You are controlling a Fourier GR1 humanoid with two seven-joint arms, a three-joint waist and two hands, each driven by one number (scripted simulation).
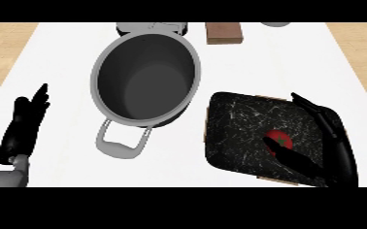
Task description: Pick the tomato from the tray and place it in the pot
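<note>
A red tomato [279,139] with a green stem lies on the black marbled tray [243,126] at the lower right. My right hand [337,150] hovers over the tray's right side, fingers stretched out past the tomato and thumb reaching across the near side of it, not closed on it. The grey pot [145,80] stands empty left of the tray, one handle pointing toward me. At the left edge my left hand [25,121] rests open, fingers up.
A brown block [225,32] lies at the back, right of the grey and black object behind the pot. A grey round object [275,24] peeks in at the top right. Wooden floor shows beyond both sides of the white counter [64,53].
</note>
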